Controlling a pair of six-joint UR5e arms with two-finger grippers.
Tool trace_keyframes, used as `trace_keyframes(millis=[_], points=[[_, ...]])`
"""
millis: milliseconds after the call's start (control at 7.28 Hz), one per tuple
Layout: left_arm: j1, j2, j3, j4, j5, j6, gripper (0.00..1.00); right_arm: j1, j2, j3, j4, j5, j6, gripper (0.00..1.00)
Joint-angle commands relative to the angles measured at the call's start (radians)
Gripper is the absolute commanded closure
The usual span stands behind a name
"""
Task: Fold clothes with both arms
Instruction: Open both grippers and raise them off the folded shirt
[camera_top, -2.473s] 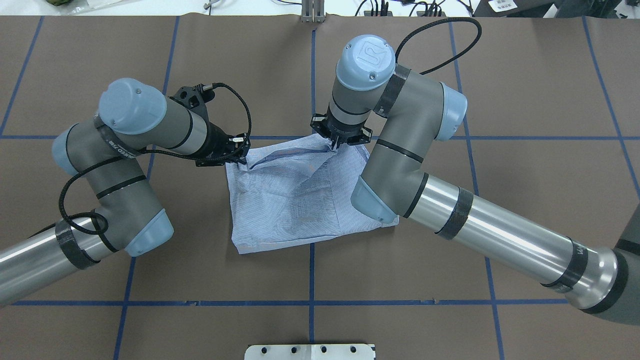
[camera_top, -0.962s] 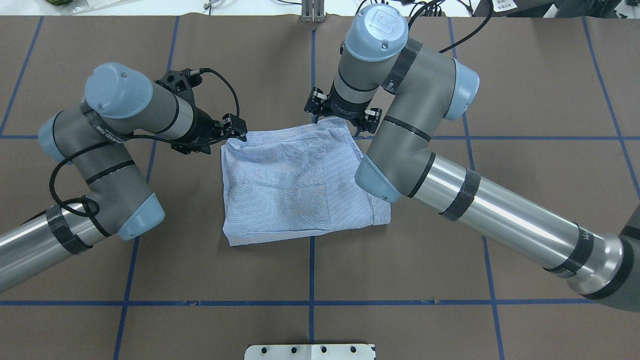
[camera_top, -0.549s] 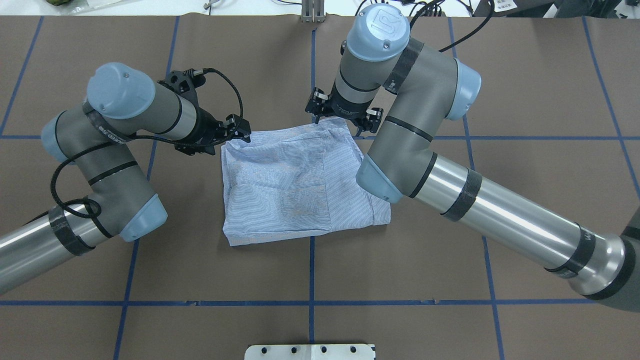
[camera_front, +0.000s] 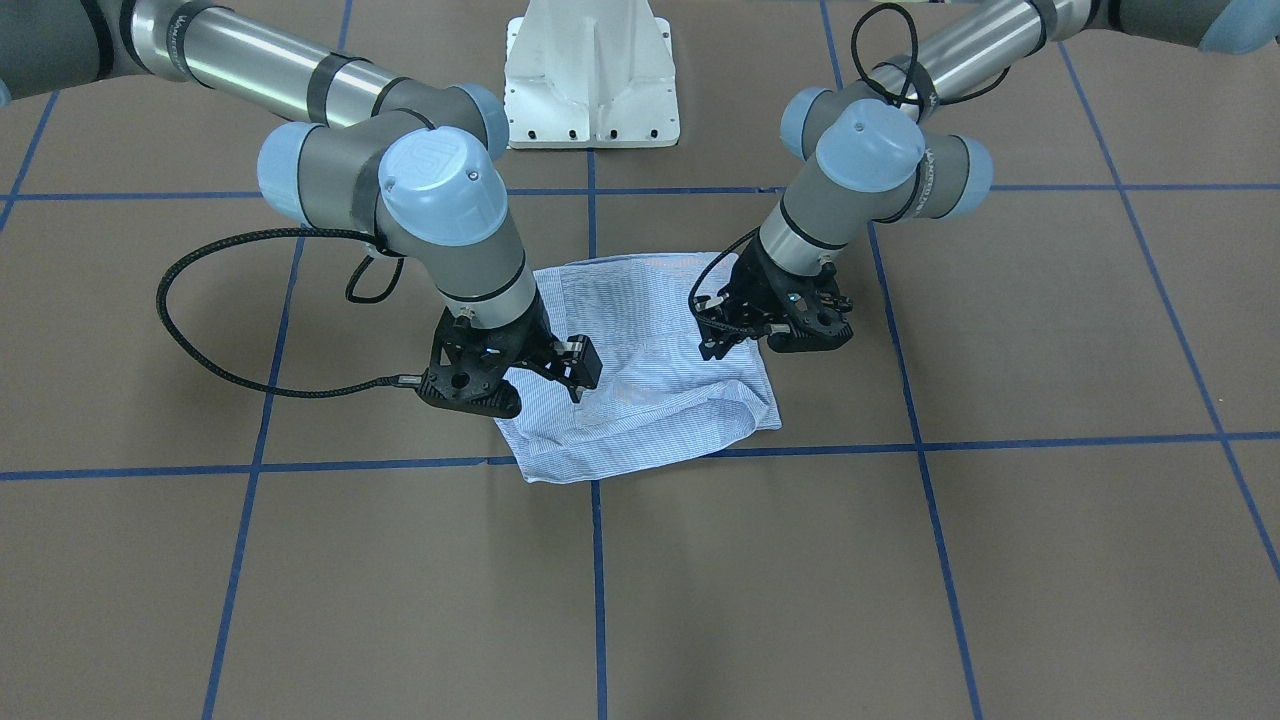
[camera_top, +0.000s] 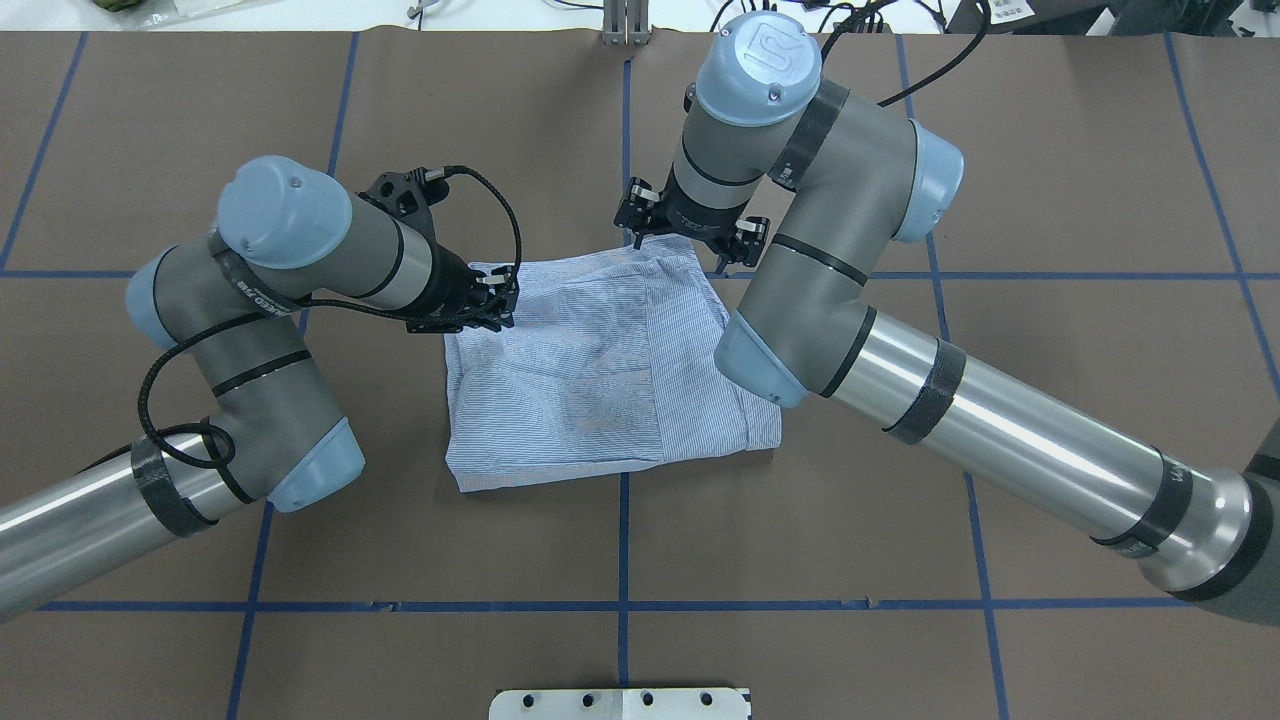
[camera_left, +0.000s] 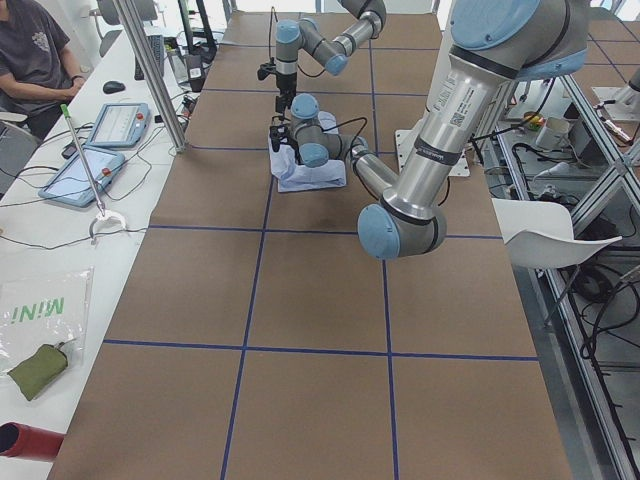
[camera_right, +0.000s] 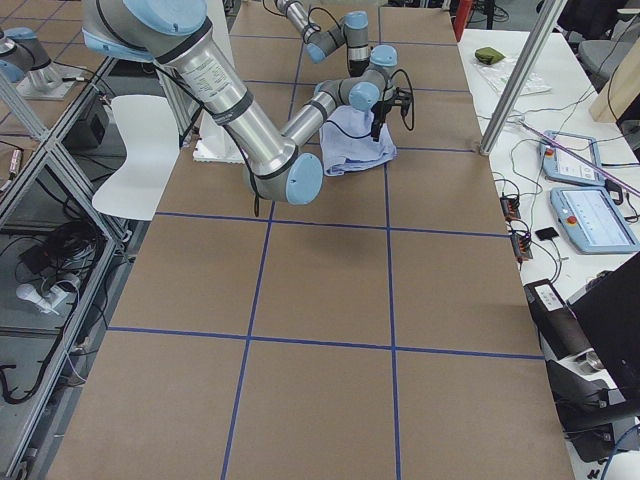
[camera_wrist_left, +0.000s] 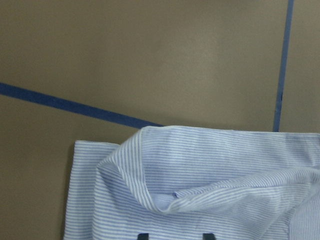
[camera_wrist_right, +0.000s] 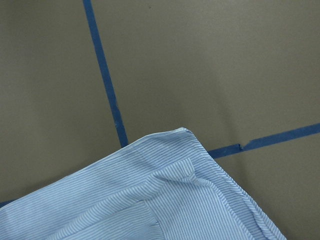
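The light blue striped shirt (camera_top: 600, 370) (camera_front: 650, 390) lies folded into a rough square at the table's middle. My left gripper (camera_top: 500, 300) (camera_front: 765, 340) sits low over the shirt's far left corner. Its two dark fingertips (camera_wrist_left: 143, 235) stand apart in the left wrist view, open, with a rolled fold of the shirt (camera_wrist_left: 200, 185) in front of them. My right gripper (camera_top: 690, 245) (camera_front: 530, 385) hangs open just above the far right corner, its fingers spread wide and holding nothing. The right wrist view shows only that corner of the shirt (camera_wrist_right: 165, 200).
Blue tape lines (camera_top: 622, 540) grid the brown table. The white pedestal base (camera_front: 590, 70) stands at the robot's edge. Beyond the far edge are a side bench with tablets (camera_left: 110, 125), a metal post (camera_left: 150, 70) and a seated person (camera_left: 30, 50).
Both grippers let go of the shirt's lifted far edge and it dropped flat. Since then my left gripper has stayed near the far left corner. The right gripper has barely moved.
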Motion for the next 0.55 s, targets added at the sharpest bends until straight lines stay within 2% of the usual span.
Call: trace_keyframes(millis=[0, 412], points=[[0.008, -0.005, 0.022, -0.001, 0.002, 0.007, 1.00, 0.000, -0.001, 0.000, 0.001, -0.001, 0.001, 0.01], [0.007, -0.037, 0.097, -0.016, 0.009, 0.010, 1.00, 0.002, -0.002, -0.002, 0.001, -0.005, -0.001, 0.00]])
